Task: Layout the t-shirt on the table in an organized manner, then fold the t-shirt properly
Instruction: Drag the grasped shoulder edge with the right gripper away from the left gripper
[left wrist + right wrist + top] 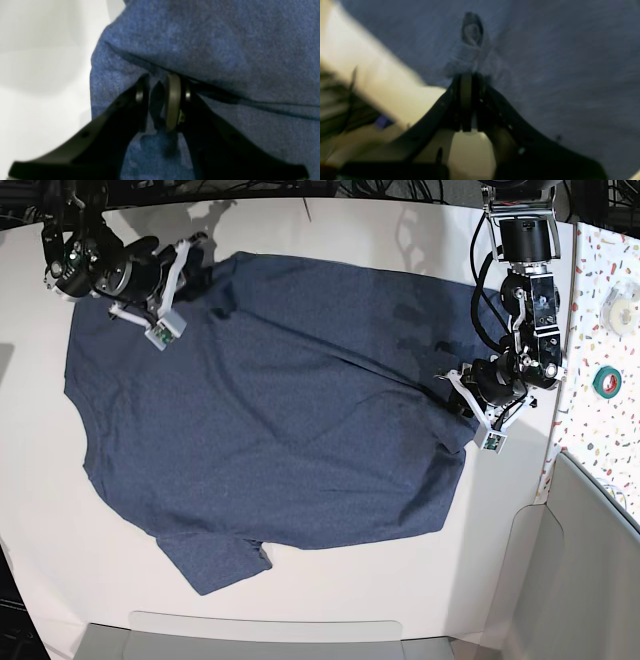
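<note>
In the left wrist view, the left gripper [156, 102] is low down on the t-shirt [225, 50]. Its two black fingers [172, 100] are close together, and a dark bit of the blue cloth lies flat below, seen between them. So it is not pinching the t-shirt. A fold of cloth runs across just past the fingertips. The white table [42, 62] shows on the left side, past the edge of the cloth.

In the right wrist view, things look blurry. The right gripper [467, 77] has its fingers pressed tight together. The cloth of the t-shirt [557, 75] bunches up right at the tips, so it is clamped on the cloth. A small loop or tag [472, 31] sits on the cloth a little past the tips; I cannot tell what it is. The table [370, 67] shows pale on the left.

In the base view, the t-shirt [270, 410] lies spread out on the table [340, 590], plain blue side up. One short sleeve [215, 560] sticks out at the bottom. The right gripper [190, 265] is at the top left, at the edge of the t-shirt. The left gripper [462, 392] is at the right edge of the t-shirt. Beside the table on the far right is a speckled strip [600, 330] with a green roll of tape [607, 380] on it.
</note>
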Controlling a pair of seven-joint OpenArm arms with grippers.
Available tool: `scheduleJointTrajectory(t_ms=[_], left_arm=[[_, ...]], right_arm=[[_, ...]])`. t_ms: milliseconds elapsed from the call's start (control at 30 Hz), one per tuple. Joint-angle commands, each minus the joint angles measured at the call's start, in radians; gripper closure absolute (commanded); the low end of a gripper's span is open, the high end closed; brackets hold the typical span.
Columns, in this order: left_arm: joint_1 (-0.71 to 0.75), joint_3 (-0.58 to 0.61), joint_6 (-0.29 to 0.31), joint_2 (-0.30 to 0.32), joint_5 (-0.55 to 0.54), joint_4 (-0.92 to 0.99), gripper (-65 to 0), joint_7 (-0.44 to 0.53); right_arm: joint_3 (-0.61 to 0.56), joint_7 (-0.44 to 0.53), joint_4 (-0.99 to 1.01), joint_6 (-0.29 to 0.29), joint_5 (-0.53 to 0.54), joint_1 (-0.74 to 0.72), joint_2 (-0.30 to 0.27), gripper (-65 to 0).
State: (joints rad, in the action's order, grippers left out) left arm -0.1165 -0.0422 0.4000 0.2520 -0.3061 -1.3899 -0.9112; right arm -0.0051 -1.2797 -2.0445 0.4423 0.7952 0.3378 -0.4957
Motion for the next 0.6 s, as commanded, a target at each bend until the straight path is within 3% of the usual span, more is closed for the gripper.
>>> scheduleJointTrajectory(t_ms=[0,233,400,567], left_arm=[[0.005,0.005,-0.003,0.004,0.028,0.01,-12.0,-0.062],[0.005,0.006,-0.003,0.004,0.029,0.01,-12.0,-0.062],[0.005,0.006,-0.003,0.004,0.029,0.01,-12.0,-0.052],[0.005,0.008,-0.003,0.004,0.029,0.011,-12.0,-0.049]], right_arm=[[0.004,0.019,-0.015,0.0,0.036,-0.004,-0.028,0.0],[0.061,0.021,-0.015,-0.004,0.069,0.091,-0.062,0.0],[0.061,0.021,-0.015,-0.076,0.069,0.145,-0.059,0.0],[0.055,0.021,-0.015,-0.084,0.071,0.197,-0.067,0.0]])
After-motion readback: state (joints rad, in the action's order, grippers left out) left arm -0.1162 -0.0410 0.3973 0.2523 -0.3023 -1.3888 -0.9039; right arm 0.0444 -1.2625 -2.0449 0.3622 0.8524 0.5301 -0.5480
